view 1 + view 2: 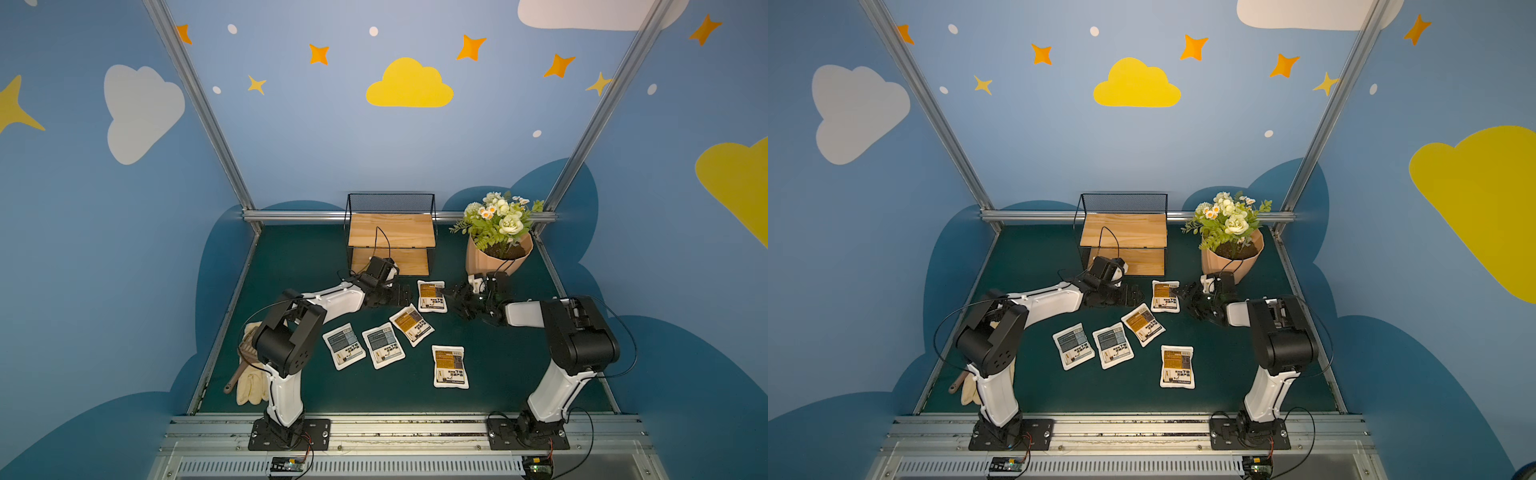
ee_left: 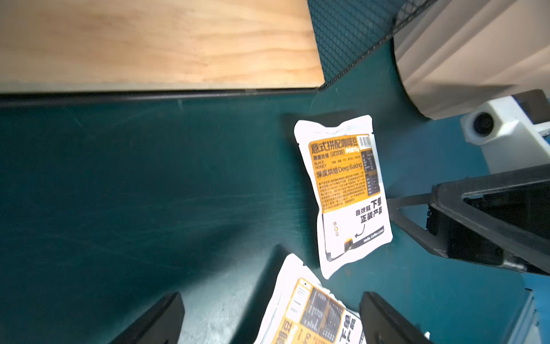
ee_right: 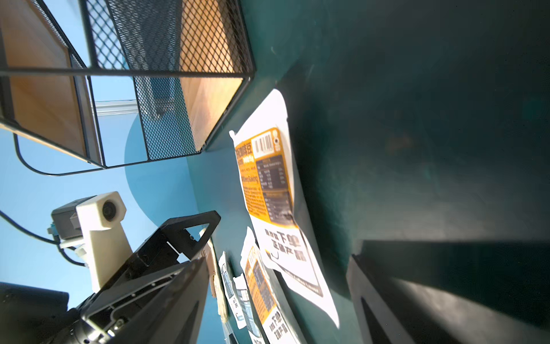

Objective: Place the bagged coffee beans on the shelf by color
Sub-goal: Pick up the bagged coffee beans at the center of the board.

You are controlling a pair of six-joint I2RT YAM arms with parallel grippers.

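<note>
Beside an orange pouch [image 1: 432,296], right pincer [image 1: 453,301] gapes low.

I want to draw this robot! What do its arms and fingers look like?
The left arm and right arm have smooth white sections joined by chunky black joints, on black base plates. Thin black cables loop off them. The fingers are flat, black and angular, and each wrist carries a small white camera.
</note>
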